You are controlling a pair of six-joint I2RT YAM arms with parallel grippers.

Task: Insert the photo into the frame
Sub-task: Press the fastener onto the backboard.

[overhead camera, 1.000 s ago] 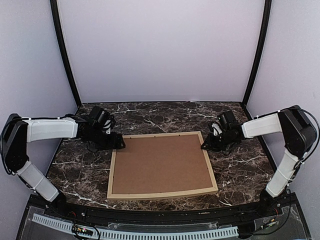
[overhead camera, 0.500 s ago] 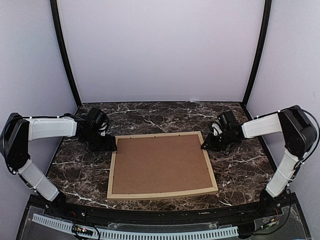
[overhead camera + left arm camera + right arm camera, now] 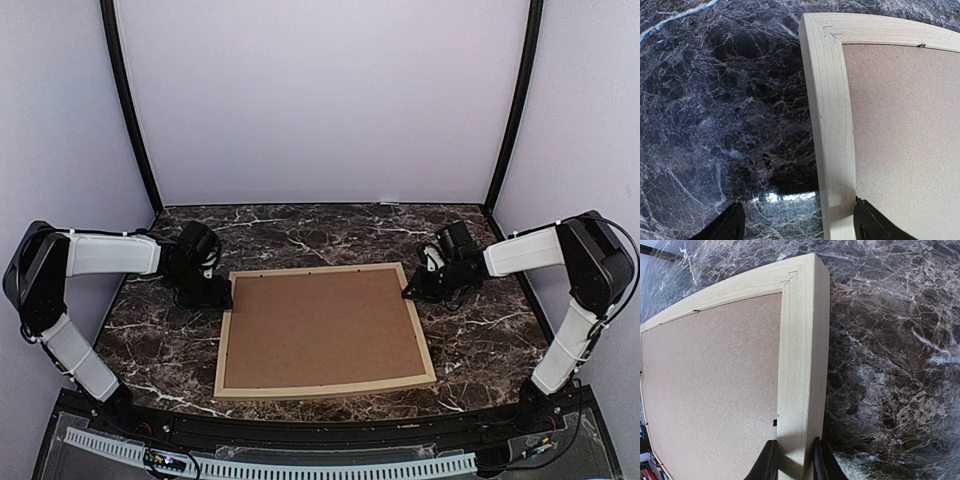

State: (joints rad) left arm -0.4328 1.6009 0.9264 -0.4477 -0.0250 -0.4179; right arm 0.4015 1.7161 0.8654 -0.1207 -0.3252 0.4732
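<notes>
Light wooden frame lies face-down, brown backing board inside. Right gripper pinches its right rail near the far corner. Left gripper hangs open over its left rail, with bare marble table all around the frame.

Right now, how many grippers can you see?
2. The left gripper hangs open astride the frame's left rail near its far corner; the right gripper is shut on the right rail near the far corner. None hidden.
</notes>
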